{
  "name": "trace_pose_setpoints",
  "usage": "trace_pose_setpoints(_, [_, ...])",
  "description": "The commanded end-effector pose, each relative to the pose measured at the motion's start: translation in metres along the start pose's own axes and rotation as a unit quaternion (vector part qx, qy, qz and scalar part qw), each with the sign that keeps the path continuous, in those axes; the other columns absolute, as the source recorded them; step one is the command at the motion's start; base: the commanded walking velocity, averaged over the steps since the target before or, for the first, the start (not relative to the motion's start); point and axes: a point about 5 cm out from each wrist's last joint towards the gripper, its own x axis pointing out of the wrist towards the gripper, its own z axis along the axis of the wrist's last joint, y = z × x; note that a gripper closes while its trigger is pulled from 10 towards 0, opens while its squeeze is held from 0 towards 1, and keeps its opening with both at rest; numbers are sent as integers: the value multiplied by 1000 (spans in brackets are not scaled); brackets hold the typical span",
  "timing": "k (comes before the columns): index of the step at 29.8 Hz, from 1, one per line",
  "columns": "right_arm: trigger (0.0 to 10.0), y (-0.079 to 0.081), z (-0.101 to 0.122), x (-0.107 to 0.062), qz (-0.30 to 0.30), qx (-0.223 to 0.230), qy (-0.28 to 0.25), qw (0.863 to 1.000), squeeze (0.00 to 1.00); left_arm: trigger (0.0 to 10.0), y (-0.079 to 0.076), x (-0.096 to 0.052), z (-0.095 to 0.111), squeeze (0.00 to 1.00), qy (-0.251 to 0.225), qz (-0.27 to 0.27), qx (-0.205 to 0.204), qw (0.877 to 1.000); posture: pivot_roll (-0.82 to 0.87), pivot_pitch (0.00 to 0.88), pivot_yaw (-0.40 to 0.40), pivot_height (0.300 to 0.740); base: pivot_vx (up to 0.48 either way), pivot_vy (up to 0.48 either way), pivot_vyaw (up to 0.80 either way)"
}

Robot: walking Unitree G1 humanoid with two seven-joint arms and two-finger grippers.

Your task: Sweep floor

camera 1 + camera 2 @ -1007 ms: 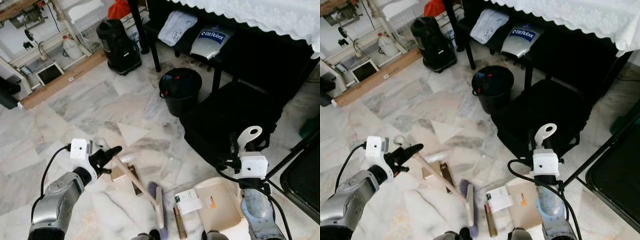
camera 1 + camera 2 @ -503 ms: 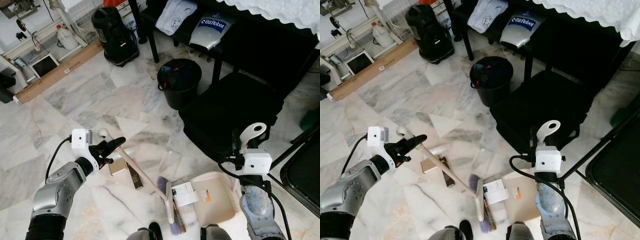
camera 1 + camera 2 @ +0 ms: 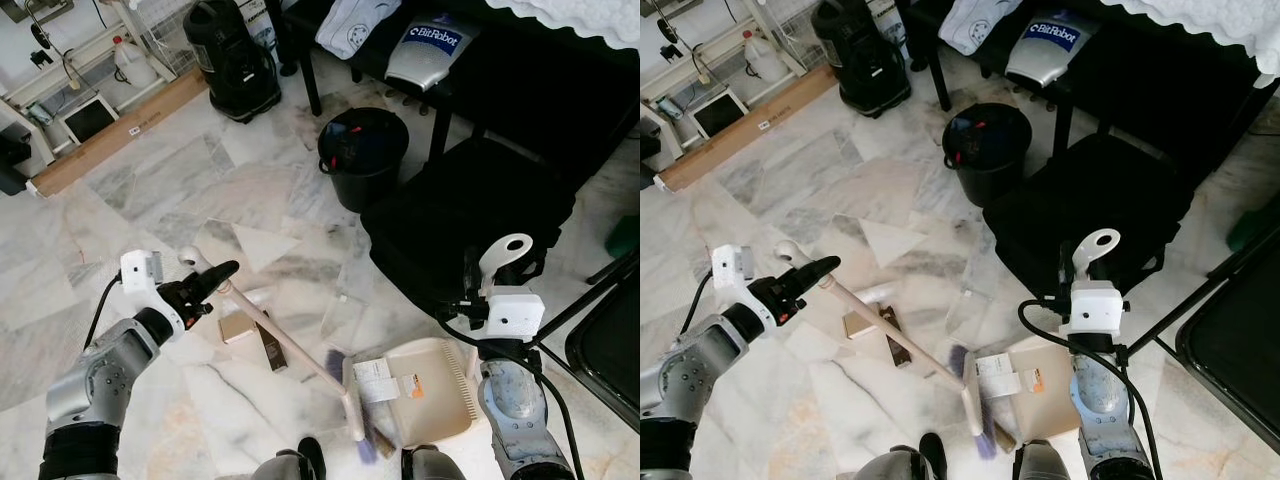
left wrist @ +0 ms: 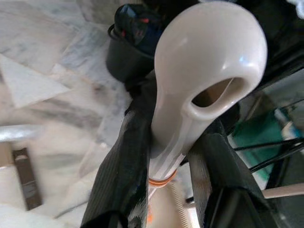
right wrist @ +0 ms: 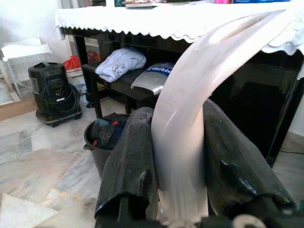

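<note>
At six o'clock the cream plastic dustpan (image 3: 432, 392) has a white card at its front lip; the right gripper (image 5: 180, 156) clamps its handle; the left gripper (image 3: 205, 283) clamps the cream long-handled brush (image 3: 300, 362), bristles at the pan's lip; brown boxes (image 3: 250, 333) at nine o'clock remain unswept; the black bin (image 3: 362, 155) stands at twelve; debris beside the bristles is indistinct.

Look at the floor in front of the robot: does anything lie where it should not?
Yes. Litter lies loose on the marble floor: a tan box, a dark brown box and a clear plastic wrapper, all left of the dustpan. A white paper rests across the dustpan's front edge beside the brush head.
</note>
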Motion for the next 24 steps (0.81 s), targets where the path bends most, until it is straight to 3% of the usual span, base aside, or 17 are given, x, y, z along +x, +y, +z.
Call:
trace_pose_setpoints(1, [10000, 17, -23, -20, 20, 24, 77, 997, 0, 10000, -11, 1, -11, 0, 5, -57, -77, 995, 4, 289, 223, 740, 0, 0, 0])
trace_pose_setpoints(5, [10000, 17, -23, -17, 18, 26, 76, 997, 0, 10000, -13, 0, -6, 0, -14, -68, -105, 992, 5, 282, 224, 740, 0, 0, 0])
trace_pose_setpoints(9, [10000, 16, -23, -15, 15, 26, 77, 997, 0, 10000, -12, -1, -4, 0, -18, -60, -93, 994, 7, 275, 227, 740, 0, 0, 0])
trace_pose_setpoints(11, [10000, 17, -23, -15, 15, 26, 77, 997, 0, 10000, -9, -2, 5, 0, -39, -32, -49, 998, 2, 270, 230, 740, 0, 0, 0])
trace_pose_setpoints(16, [10000, 16, -24, -15, 13, 26, 77, 997, 0, 10000, -7, -10, 30, 0, -79, 5, 12, 997, 6, 269, 232, 740, 0, 0, 0])
trace_pose_setpoints(20, [10000, 12, -24, -16, 9, 13, 76, 997, 0, 10000, -10, -20, 45, 0, -86, 7, 51, 995, 15, 266, 228, 740, 0, 0, 0])
trace_pose_setpoints(24, [10000, 1, -21, -19, 1, -14, 69, 998, 0, 10000, -9, -26, 48, 0, -84, 11, 64, 994, 13, 265, 223, 740, 0, 0, 0])
